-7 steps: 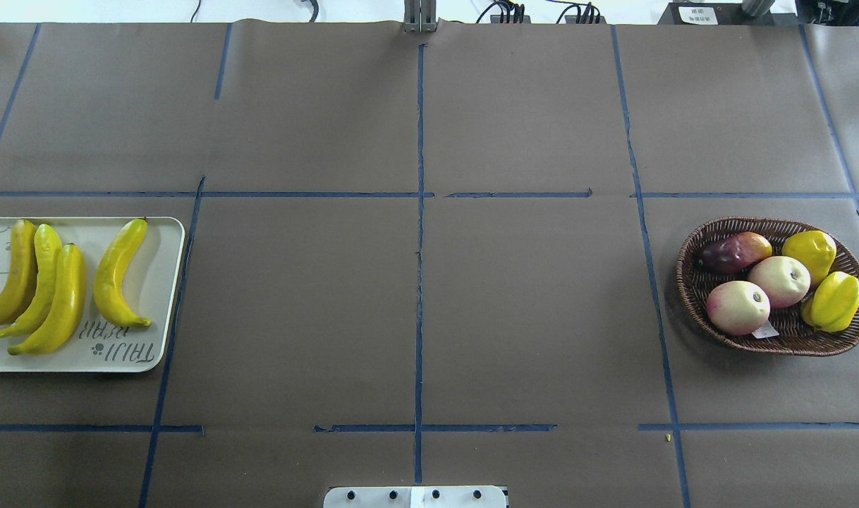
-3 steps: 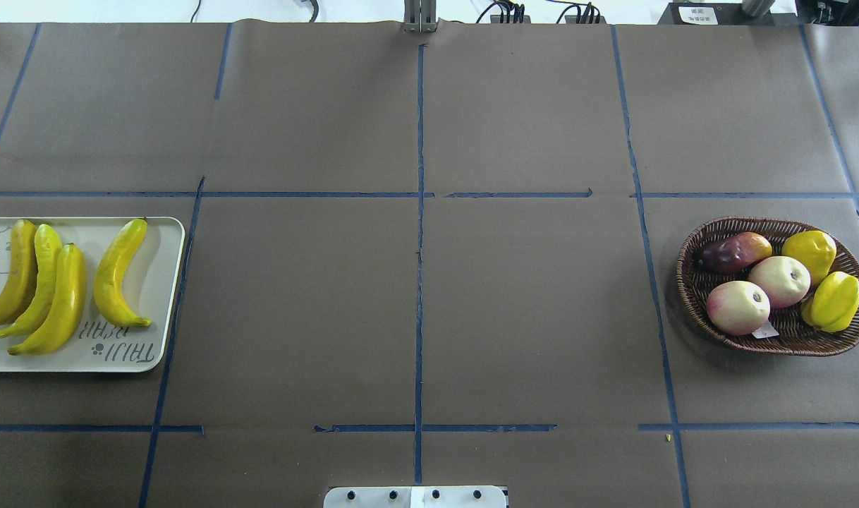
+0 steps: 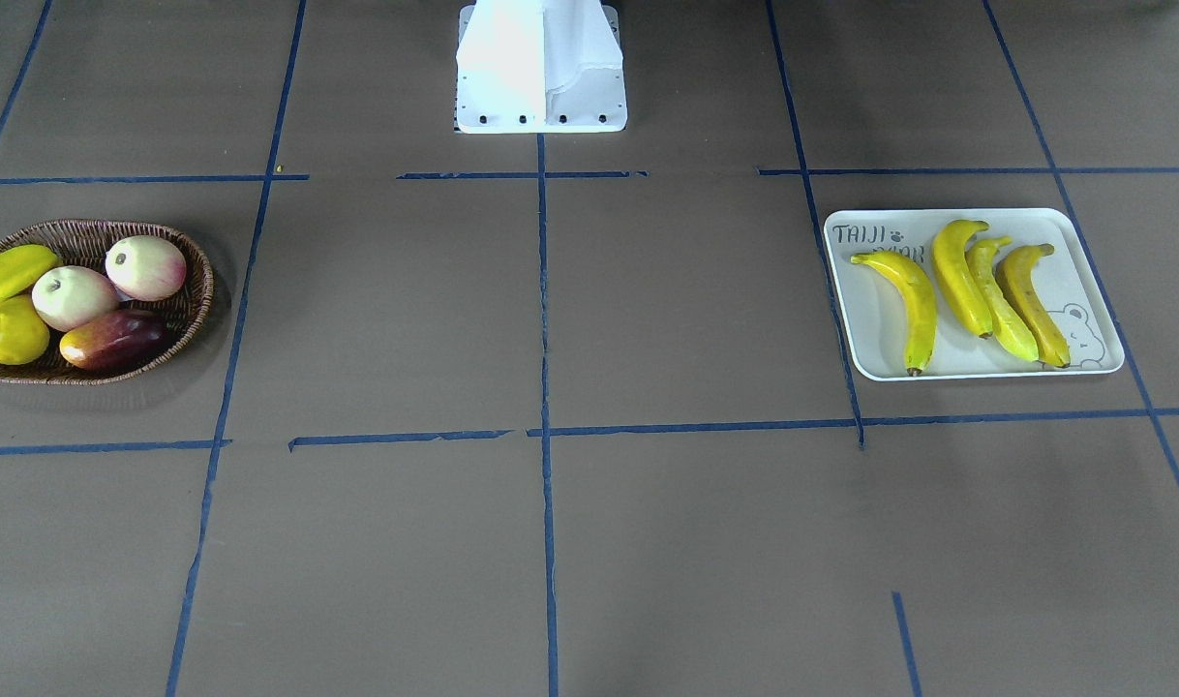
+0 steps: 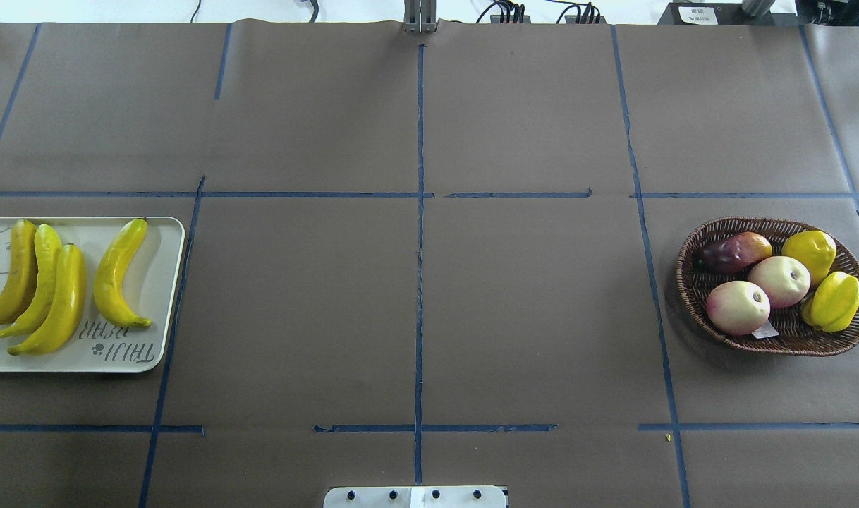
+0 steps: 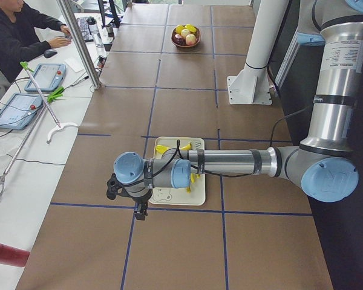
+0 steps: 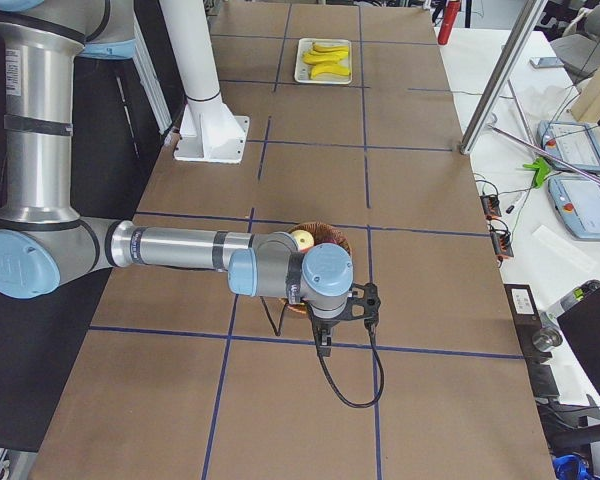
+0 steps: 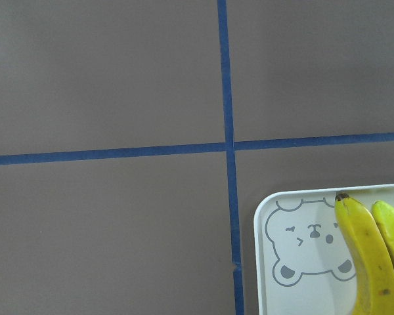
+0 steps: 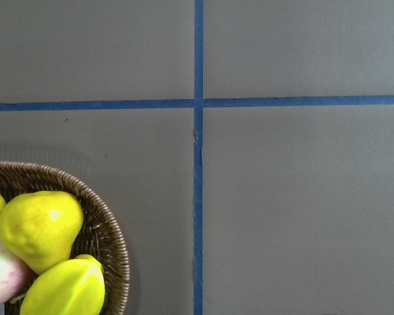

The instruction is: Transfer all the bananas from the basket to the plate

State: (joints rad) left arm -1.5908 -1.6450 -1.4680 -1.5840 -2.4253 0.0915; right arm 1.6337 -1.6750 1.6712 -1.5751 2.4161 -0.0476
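Several yellow bananas (image 4: 118, 275) lie side by side on the off-white plate (image 4: 167, 303) at the table's left end; they also show in the front view as bananas (image 3: 917, 300) on the plate (image 3: 865, 334). The wicker basket (image 4: 778, 342) at the right end holds two apples, a mango and two yellow fruits; no banana shows in it. My left gripper (image 5: 139, 212) hangs just beyond the plate's outer end, and I cannot tell whether it is open or shut. My right gripper (image 6: 326, 345) hangs beside the basket (image 6: 332, 238), and its state cannot be told either. The left wrist view catches the plate's bear corner (image 7: 269, 216) and a banana (image 7: 368, 262).
The robot's white base (image 3: 541, 68) stands at the near middle edge. Blue tape lines cross the brown table cover. A person sits at a side desk (image 5: 24, 36) with tablets (image 5: 15, 109) and a metal pole (image 5: 78, 42) beyond the far edge.
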